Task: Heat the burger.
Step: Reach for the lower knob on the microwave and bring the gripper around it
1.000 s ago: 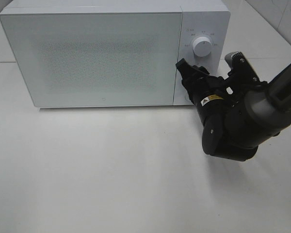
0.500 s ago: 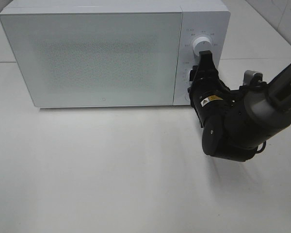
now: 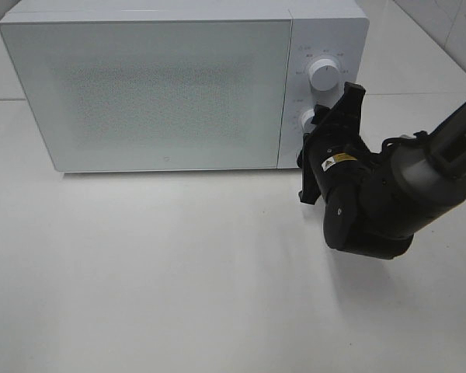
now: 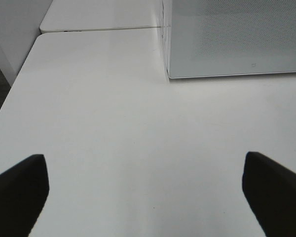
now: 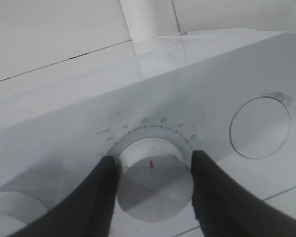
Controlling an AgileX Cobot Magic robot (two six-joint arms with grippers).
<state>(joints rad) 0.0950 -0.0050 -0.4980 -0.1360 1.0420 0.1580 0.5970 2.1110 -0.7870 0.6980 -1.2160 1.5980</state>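
Observation:
The burger is hidden; no view shows it. The white microwave (image 3: 147,85) stands at the back of the table with its door closed. My right gripper (image 3: 317,130) is at the control panel, shut on the lower knob (image 5: 153,180), one finger on each side of it. The knob's red mark points near the 5 on the dial. The fingers (image 5: 101,197) press against the knob's rim. The upper knob (image 3: 324,74) is free. My left gripper (image 4: 143,197) is open and empty, well above the bare table in front of the microwave's left corner (image 4: 168,74).
A round door button (image 5: 260,127) sits beside the held knob on the panel. The right arm's black wrist (image 3: 365,210) hangs over the table in front of the microwave's right end. The table's left edge (image 4: 19,89) shows in the left wrist view.
My right gripper has rolled part of a turn, staying at the control panel and closed around the lower knob. The microwave door has stayed closed.

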